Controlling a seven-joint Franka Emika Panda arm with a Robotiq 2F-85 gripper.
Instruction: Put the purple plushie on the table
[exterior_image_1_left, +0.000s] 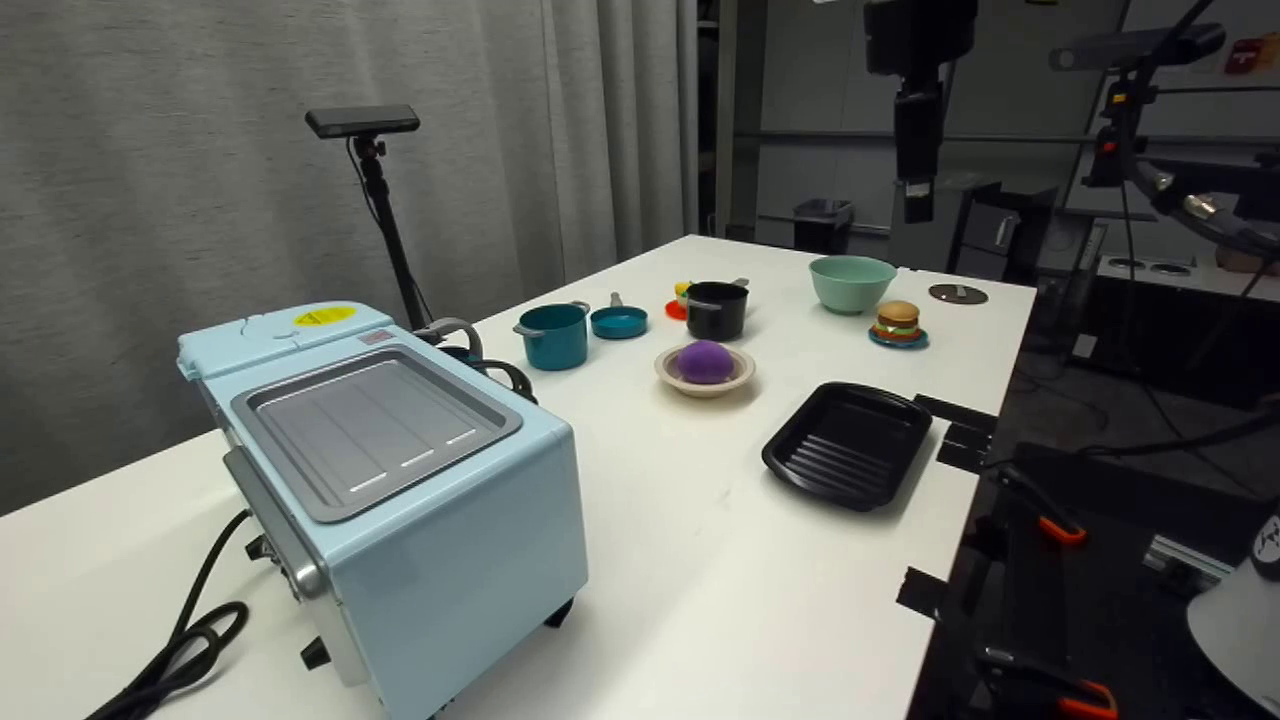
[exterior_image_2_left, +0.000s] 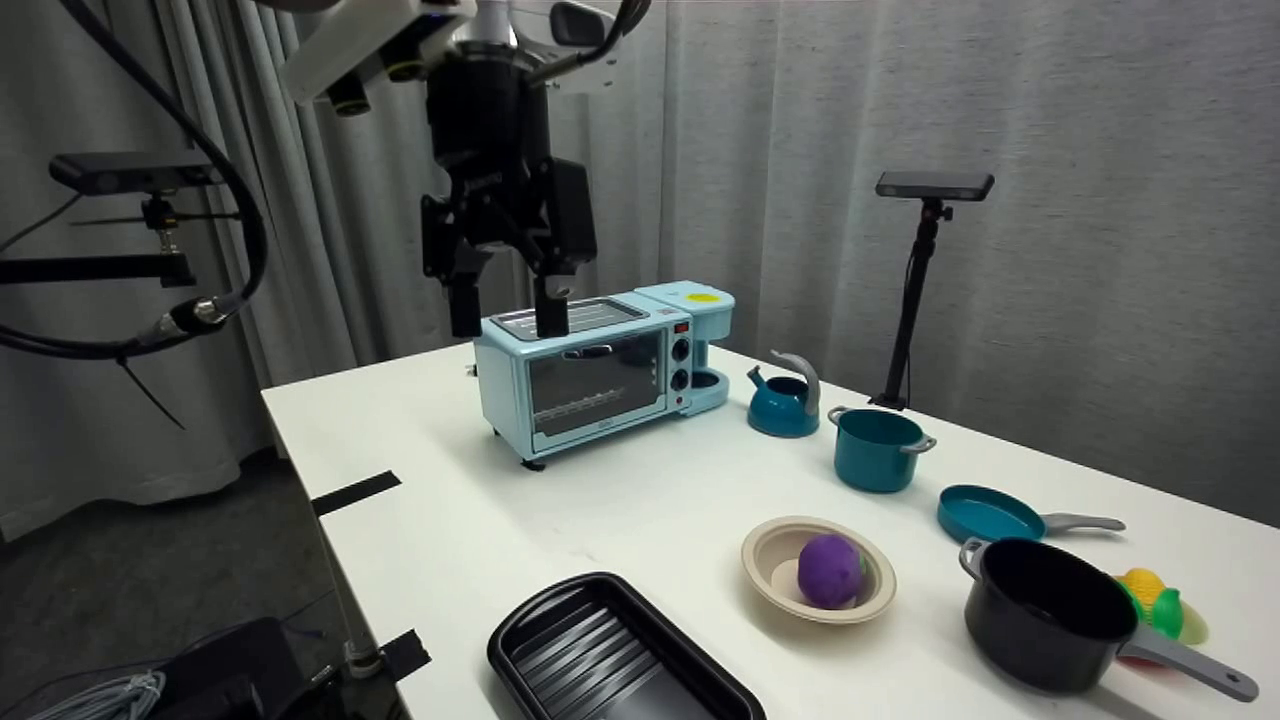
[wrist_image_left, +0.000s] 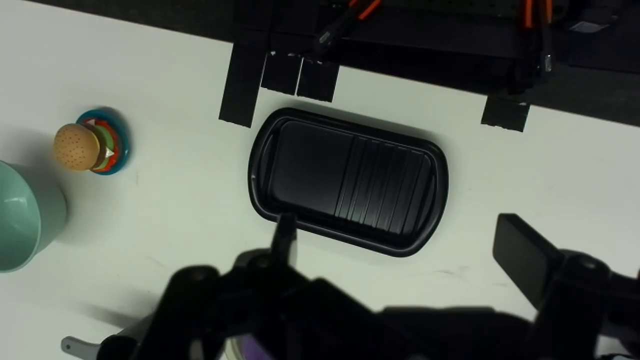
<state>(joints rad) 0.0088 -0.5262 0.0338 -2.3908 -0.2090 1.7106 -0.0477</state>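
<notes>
OK, gripper (exterior_image_2_left: 508, 312) hangs well above the table (exterior_image_2_left: 620, 520), fingers (exterior_image_2_left: 465, 308) pointing down. Jaws wide apart: I can see the corner of the pale-blue toaster oven (exterior_image_2_left: 600, 385) through the gap. Wrist view agrees, fingertips (wrist_image_left: 520, 260) well separated.

Purple plushie (exterior_image_2_left: 828, 572) sits in the beige bowl (exterior_image_2_left: 770, 560), visible in both exterior views; a bit of green shows on one side. Bowl is upright on the table, well apart from the gripper. Wrist view only catches a sliver of purple and bowl rim at the bottom edge, partly behind the gripper.

Other stuff: black ridged tray (wrist_image_left: 312, 165) lies flat between the bowl and the table edge, just beside strips of black tape (wrist_image_left: 239, 90). Black pot (exterior_image_2_left: 1045, 645) is near the bowl and partly hides a yellow-and-green toy (exterior_image_2_left: 1143, 582). Teal frying pan (exterior_image_2_left: 985, 515), teal pot (exterior_image_2_left: 872, 465) and teal kettle (exterior_image_2_left: 782, 410) run in a line on the curtain (exterior_image_2_left: 760, 130) side, oven just beside the kettle. Pan and black pot have grey handles (exterior_image_2_left: 1190, 664).

In an exterior view I've got the burger toy (exterior_image_1_left: 897, 318) on a small blue plate (exterior_image_1_left: 898, 342), just beside the mint bowl (exterior_image_1_left: 850, 288), with a dark round disc (exterior_image_1_left: 957, 292) near both. Camera (exterior_image_2_left: 935, 186) on a black stand (exterior_image_2_left: 912, 290) is up by the curtain.
</notes>
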